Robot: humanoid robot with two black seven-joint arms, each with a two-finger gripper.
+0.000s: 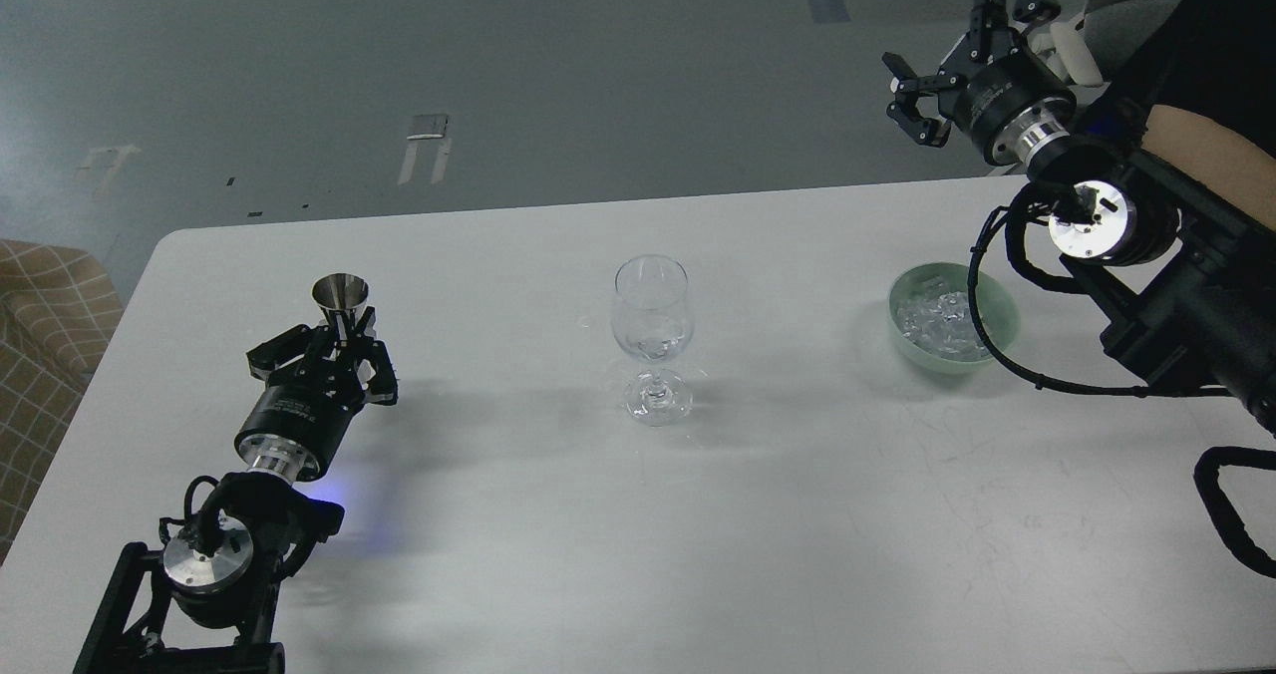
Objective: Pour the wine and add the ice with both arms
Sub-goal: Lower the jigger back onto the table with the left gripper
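**Glass at centre, ice off to three o'clock**

Grey floor stretches behind a wide white desk [498,554], scuffed in places and lit from above. At the middle of the desk stands a clear wine glass [652,340], upright on its foot, with something small and glassy at the bottom of its bowl. Well apart from it, out toward three o'clock, sits a pale green bowl [1005,320] holding the ice [935,320], a heap of small clear cubes.

From the seven o'clock corner the left arm [214,554] reaches in. Its left end effector [341,345] is clamped around the stem of a small metal jigger [341,295], which stands upright at about nine o'clock from the glass. A blue glow falls on the desk beside that arm's wrist.

Up at two o'clock, the right arm [1166,285] lifts its right end effector [952,46] high above the desk's far edge, fingers spread wide apart and holding nothing. A black cable loops down from it across the green bowl's rim.
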